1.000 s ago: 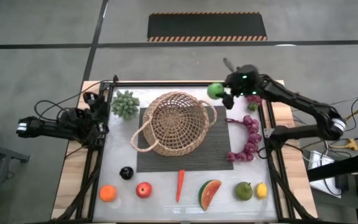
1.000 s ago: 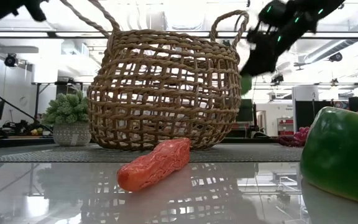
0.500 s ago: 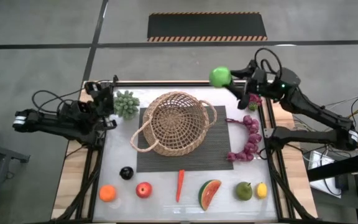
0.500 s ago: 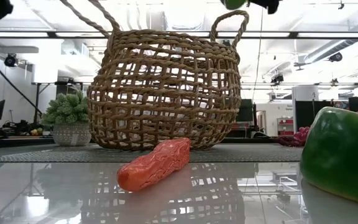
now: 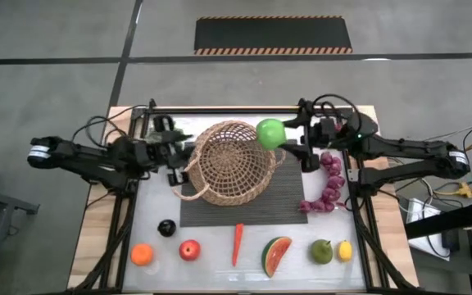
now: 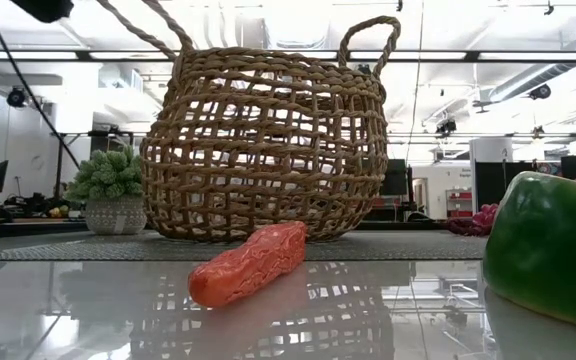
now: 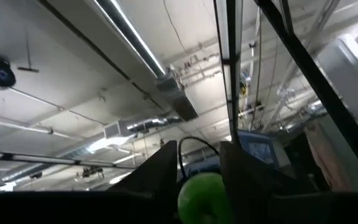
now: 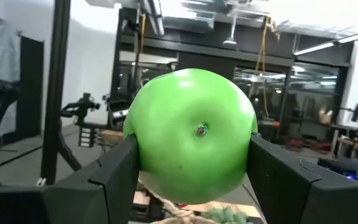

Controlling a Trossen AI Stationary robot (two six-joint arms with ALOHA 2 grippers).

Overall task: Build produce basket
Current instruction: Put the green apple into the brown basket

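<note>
The tan wicker basket [image 5: 229, 161] stands on a dark ribbed mat [image 5: 289, 205]; it fills the low view [image 6: 268, 140]. My right gripper [image 5: 283, 139] is shut on a green apple [image 5: 270, 133] above the basket's far right rim. My left gripper [image 5: 179, 154] is open and empty beside the basket's left side; in the left wrist view [image 7: 197, 177] it looks toward the apple [image 7: 201, 196]. Purple onions [image 5: 328, 182] lie right of the mat. A plum [image 5: 166, 228], orange [image 5: 142, 255], red apple [image 5: 189, 250], carrot [image 5: 237, 243], watermelon slice [image 5: 276, 256], pear [image 5: 321, 251] and lemon [image 5: 344, 251] lie along the near edge. My right gripper pinches the green apple by two opposite sides [image 8: 143, 162] between its two fingers [image 8: 114, 180]. The apple's stem end [image 8: 201, 129] faces the wrist camera. The fingers come about level from the table's right. The apple is lifted clear, over the basket's rim.
A small potted succulent [image 6: 113, 190] stands far left of the basket, under my left arm in the high view. The basket's loop handles [image 5: 185, 179] stick out at its left and right. A metal frame [image 5: 220, 110] runs around the table. Cables lie at both sides.
My right gripper has risen from the far right corner and gone left toward the basket with the green apple, which is now over the basket's far right rim. My left gripper has gone right, from the table's left edge to the basket's left side.
</note>
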